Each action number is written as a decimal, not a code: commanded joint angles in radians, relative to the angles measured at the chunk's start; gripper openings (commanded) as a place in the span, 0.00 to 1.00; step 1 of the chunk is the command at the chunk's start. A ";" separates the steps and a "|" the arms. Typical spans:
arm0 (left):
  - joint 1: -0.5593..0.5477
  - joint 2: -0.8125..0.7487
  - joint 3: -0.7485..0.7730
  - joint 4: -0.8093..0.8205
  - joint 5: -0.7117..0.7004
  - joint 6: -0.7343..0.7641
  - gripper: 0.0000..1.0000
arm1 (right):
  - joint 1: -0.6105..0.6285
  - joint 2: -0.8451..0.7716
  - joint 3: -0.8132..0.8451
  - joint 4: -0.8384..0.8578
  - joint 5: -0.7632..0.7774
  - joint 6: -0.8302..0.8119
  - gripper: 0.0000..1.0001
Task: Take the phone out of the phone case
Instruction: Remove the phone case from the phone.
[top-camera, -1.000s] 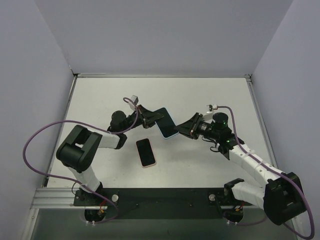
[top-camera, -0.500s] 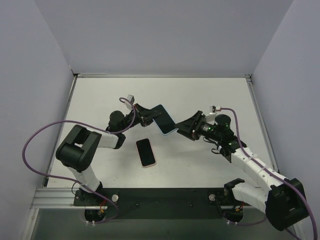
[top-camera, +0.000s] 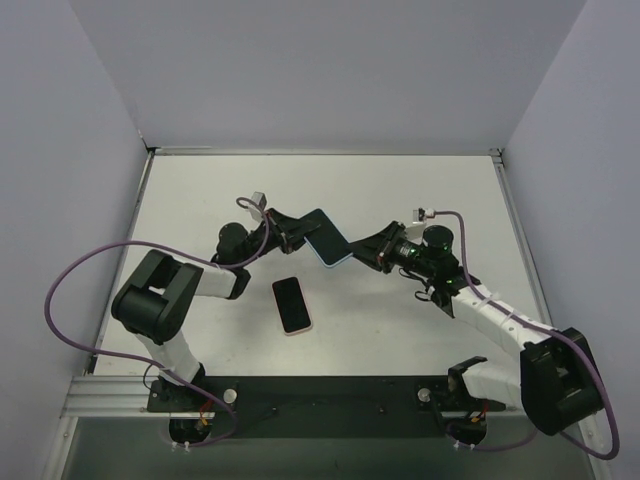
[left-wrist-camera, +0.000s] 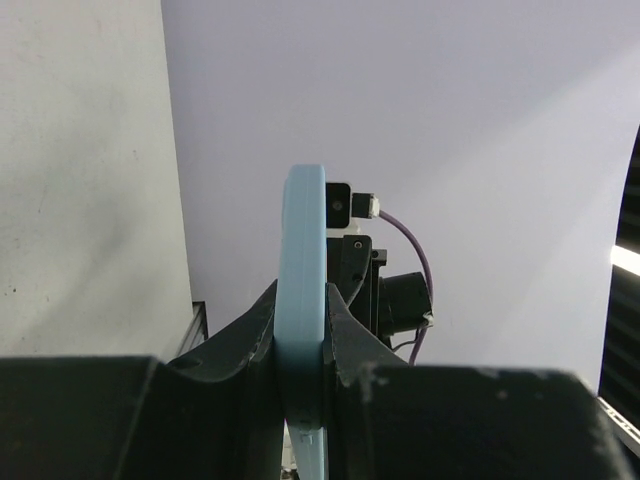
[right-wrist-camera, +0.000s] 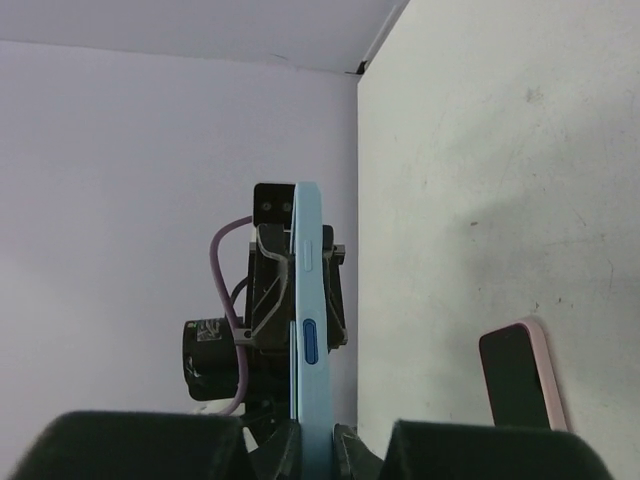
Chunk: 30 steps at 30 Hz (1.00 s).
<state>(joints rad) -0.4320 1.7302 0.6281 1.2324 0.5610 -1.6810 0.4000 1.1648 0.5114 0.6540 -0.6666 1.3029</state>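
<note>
A light blue phone case (top-camera: 329, 241) with a dark phone face in it is held roughly flat above the table between both grippers. My left gripper (top-camera: 301, 232) is shut on its left end, and my right gripper (top-camera: 358, 252) is shut on its right end. In the left wrist view the blue case edge (left-wrist-camera: 303, 260) stands upright between my fingers (left-wrist-camera: 248, 340), with the right gripper behind it. In the right wrist view the case (right-wrist-camera: 308, 320) with its blue side button rises from my shut jaws.
A second phone in a pink case (top-camera: 291, 304) lies flat, screen up, on the white table (top-camera: 420, 190) just in front of the held case; it also shows in the right wrist view (right-wrist-camera: 520, 375). Grey walls stand on three sides.
Both grippers and the blue case have shifted slightly left and toward the back. The right arm has shifted slightly left. The pink phone has not moved.
</note>
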 joint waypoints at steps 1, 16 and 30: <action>0.001 -0.024 -0.014 0.283 -0.038 -0.016 0.00 | -0.001 0.029 -0.039 0.260 -0.010 0.113 0.00; -0.014 -0.049 -0.034 0.435 -0.098 0.056 0.00 | 0.037 0.331 -0.108 1.010 0.205 0.616 0.00; -0.017 -0.188 0.067 0.371 -0.098 0.155 0.00 | 0.086 0.285 0.012 1.012 0.351 0.794 0.00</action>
<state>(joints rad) -0.4175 1.6341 0.6170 1.1778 0.3485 -1.5871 0.4671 1.4765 0.4324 1.3056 -0.4442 1.9232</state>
